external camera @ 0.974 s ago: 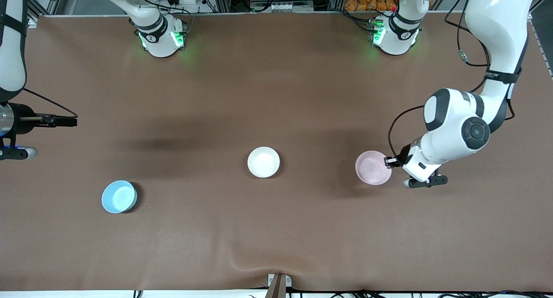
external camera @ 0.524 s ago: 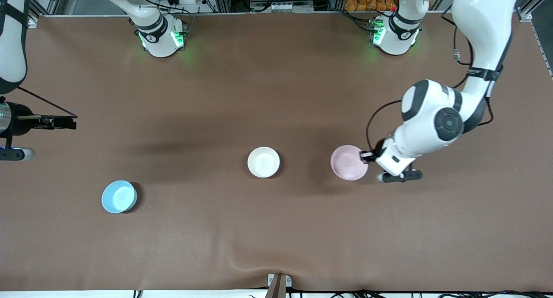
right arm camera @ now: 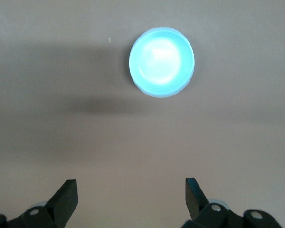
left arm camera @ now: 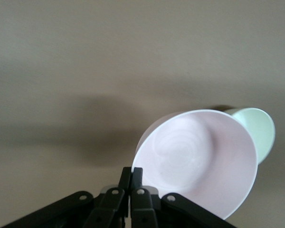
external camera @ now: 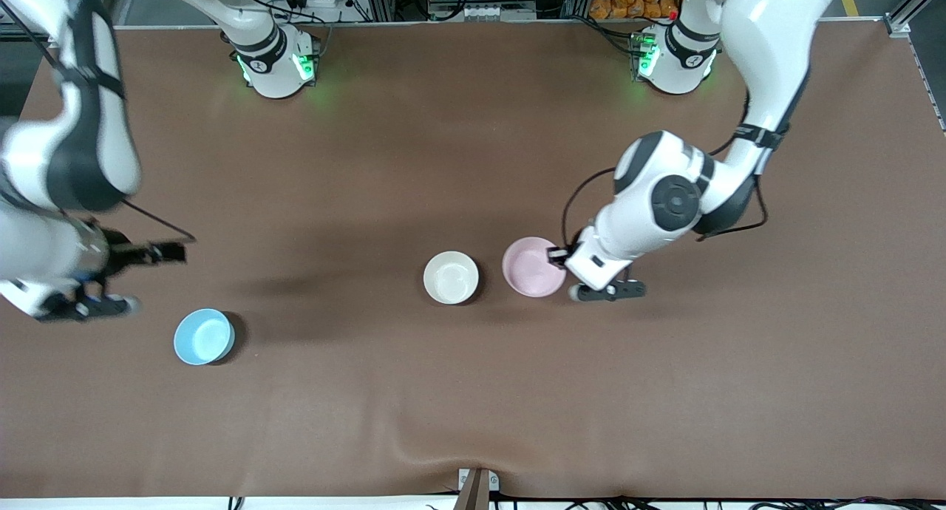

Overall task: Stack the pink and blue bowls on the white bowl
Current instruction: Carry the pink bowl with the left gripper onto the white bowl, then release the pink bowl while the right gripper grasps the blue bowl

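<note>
Pink bowl (external camera: 533,267) hangs by its rim in the closed left gripper (external camera: 556,256), just beside the white bowl (external camera: 451,277).
Center it over the white bowl before lowering; the right gripper (right arm camera: 131,197), open, hovers over the counter (external camera: 473,392) near the blue bowl (external camera: 204,336).

Pink bowl (external camera: 532,267) glossy, pale, hanging tilted above bench just beside white bowl (external camera: 451,277), rim pinched. White bowl sitting upright mid-bench. Blue bowl (external camera: 203,336) sitting upright, well apart toward right arm's end, nearer front camera.
</note>
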`<state>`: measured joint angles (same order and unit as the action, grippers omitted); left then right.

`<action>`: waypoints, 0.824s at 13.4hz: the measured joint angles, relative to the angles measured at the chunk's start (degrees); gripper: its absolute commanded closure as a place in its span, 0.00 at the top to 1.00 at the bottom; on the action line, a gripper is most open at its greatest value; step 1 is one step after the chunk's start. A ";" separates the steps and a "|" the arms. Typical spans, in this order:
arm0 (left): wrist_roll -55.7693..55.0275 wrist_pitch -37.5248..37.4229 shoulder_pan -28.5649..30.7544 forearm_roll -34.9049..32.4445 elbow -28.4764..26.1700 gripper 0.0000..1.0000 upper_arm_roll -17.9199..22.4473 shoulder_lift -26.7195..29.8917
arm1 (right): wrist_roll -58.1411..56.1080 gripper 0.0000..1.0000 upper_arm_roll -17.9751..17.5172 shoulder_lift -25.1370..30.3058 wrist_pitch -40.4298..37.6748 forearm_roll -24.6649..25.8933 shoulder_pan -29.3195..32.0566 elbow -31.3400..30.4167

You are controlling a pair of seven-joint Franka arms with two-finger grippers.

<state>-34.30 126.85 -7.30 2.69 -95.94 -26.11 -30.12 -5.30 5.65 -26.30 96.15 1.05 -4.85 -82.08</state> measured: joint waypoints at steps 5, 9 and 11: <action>-7.89 0.00 -5.72 0.00 5.49 0.00 0.21 -3.59 | -2.07 1.00 0.64 -5.17 0.54 -1.24 2.94 -0.22; -13.85 0.05 -13.81 0.00 12.01 0.00 5.21 -9.16 | -4.86 1.00 0.73 -8.91 3.07 -2.99 5.54 -0.37; -15.59 0.27 -18.51 0.00 14.16 0.00 9.22 -10.75 | -5.80 1.00 0.77 -10.27 8.59 -3.22 6.46 -1.21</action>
<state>-49.89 127.13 -25.81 2.69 -81.77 -16.89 -40.87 -11.10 6.41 -36.57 104.74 -2.17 1.61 -83.29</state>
